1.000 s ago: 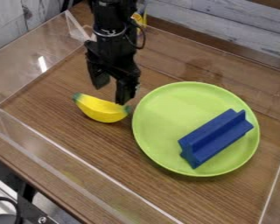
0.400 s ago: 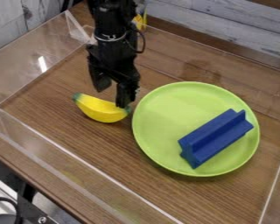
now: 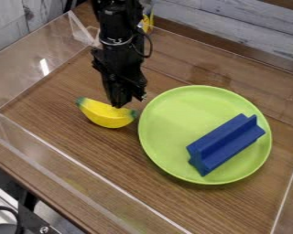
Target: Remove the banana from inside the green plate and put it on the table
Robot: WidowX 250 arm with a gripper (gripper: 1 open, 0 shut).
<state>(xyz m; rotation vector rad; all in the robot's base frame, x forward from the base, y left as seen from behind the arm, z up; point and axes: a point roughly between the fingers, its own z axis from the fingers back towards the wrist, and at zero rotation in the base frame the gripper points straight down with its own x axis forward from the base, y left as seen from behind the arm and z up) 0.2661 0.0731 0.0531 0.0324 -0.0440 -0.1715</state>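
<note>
Jaws closed, empty, above banana [image 3: 106,113]

The black arm [image 3: 116,37] is descending from the upper centre-left of the frame, gripper [image 3: 122,94] pointing straight down, its jaws standing closed together.

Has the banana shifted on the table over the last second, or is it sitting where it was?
No. The banana lies at the same spot on the table, just left of the green plate rim, exactly as before.
</note>
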